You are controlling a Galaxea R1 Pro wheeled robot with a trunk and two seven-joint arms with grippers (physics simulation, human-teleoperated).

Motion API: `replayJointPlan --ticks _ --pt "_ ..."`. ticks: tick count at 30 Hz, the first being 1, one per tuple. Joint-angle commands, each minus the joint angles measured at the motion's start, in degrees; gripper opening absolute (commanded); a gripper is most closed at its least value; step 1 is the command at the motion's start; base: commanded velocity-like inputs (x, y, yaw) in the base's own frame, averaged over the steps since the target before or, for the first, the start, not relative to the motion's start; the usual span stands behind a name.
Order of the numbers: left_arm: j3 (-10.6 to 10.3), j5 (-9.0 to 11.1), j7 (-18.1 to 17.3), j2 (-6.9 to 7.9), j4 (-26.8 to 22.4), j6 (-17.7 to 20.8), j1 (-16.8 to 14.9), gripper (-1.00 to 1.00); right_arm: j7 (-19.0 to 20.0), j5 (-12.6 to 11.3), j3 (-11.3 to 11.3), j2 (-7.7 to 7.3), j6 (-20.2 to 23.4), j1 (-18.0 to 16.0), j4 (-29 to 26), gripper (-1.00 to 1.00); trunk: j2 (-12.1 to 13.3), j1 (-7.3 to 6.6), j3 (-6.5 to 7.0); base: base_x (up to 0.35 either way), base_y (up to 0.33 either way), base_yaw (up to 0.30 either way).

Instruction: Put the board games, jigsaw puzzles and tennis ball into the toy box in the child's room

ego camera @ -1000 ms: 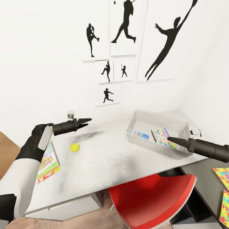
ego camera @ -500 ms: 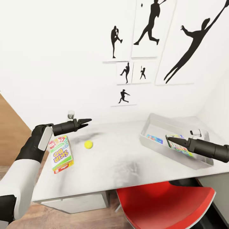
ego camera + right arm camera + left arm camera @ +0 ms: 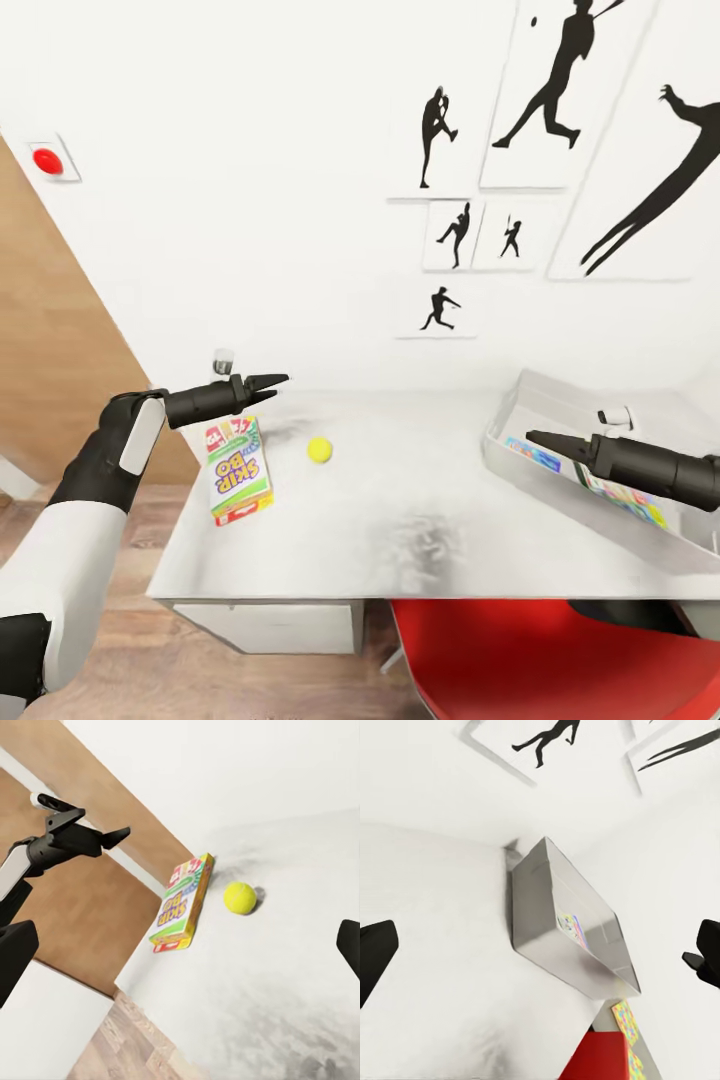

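Skip-Bo board game (image 3: 239, 470) is seen flat near the desk (image 3: 420, 540) edge, judged light, stiff and best pinched across its long edges; the tennis ball (image 3: 319, 450) just beyond is judged prone to roll. Left gripper (image 3: 268, 384) is wide open, empty; the right gripper (image 3: 540, 438) is wide open, empty, over the toy box (image 3: 520, 395).

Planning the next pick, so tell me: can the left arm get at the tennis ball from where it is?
Probably yes. The left gripper hangs above the table near the tennis ball, and nothing stands between them; the SKIP BO box lies off to the side.
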Motion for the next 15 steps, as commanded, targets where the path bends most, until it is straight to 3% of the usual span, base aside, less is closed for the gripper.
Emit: replayJointPlan --ticks 1,15 --pt "0.0 -0.1 -0.2 -0.02 0.0 0.2 -0.1 1.0 0.3 0.2 -0.1 -0.02 0.2 0.0 0.0 1.0 -0.1 0.03 -0.07 0.0 0.0 0.278" --pt "0.1 -0.2 -0.1 0.07 0.1 -0.1 2.4 1.0 -1.7 0.1 -0.1 0.03 0.2 -0.2 0.0 1.0 -0.1 0.03 0.3 0.0 0.0 0.28"
